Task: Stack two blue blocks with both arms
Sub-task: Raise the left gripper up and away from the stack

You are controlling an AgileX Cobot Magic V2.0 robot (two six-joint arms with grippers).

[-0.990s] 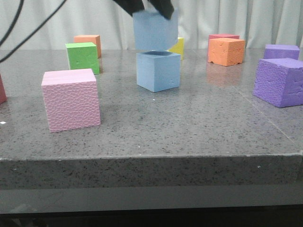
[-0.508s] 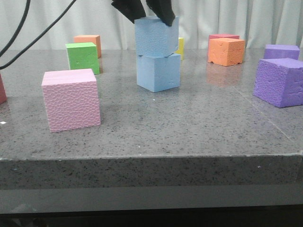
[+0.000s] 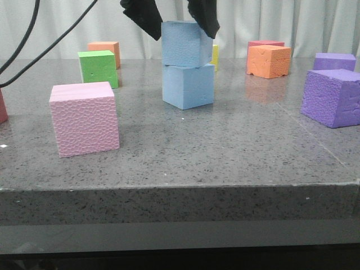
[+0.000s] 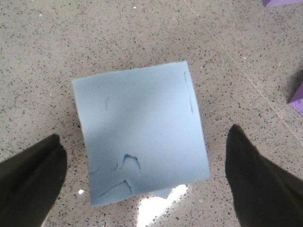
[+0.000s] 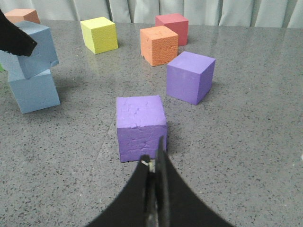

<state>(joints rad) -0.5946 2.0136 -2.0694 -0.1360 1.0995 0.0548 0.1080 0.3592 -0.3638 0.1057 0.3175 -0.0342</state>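
Two blue blocks stand stacked at mid-table. The pebbly upper block (image 3: 184,50) rests on the smoother lower block (image 3: 188,85), turned slightly out of line with it. My left gripper (image 3: 184,36) straddles the upper block, open, with a gap on each side. In the left wrist view the upper block's creased top (image 4: 137,109) lies between the black fingers (image 4: 28,179), touching neither, and a corner of the lower block (image 4: 165,193) peeks out. My right gripper (image 5: 154,156) is shut and empty, far right of the stack (image 5: 28,52), just in front of a purple cube (image 5: 141,125).
A pink cube (image 3: 84,118) sits front left, with green (image 3: 98,67) and orange (image 3: 104,50) cubes behind it. Yellow (image 3: 214,55), orange (image 3: 269,61) and red (image 3: 264,43) cubes stand at the back. Two purple cubes (image 3: 333,97) (image 3: 334,61) are on the right.
The upper blue block came down onto the lower one. My left gripper then opened and let go of it, its fingers spreading to either side.
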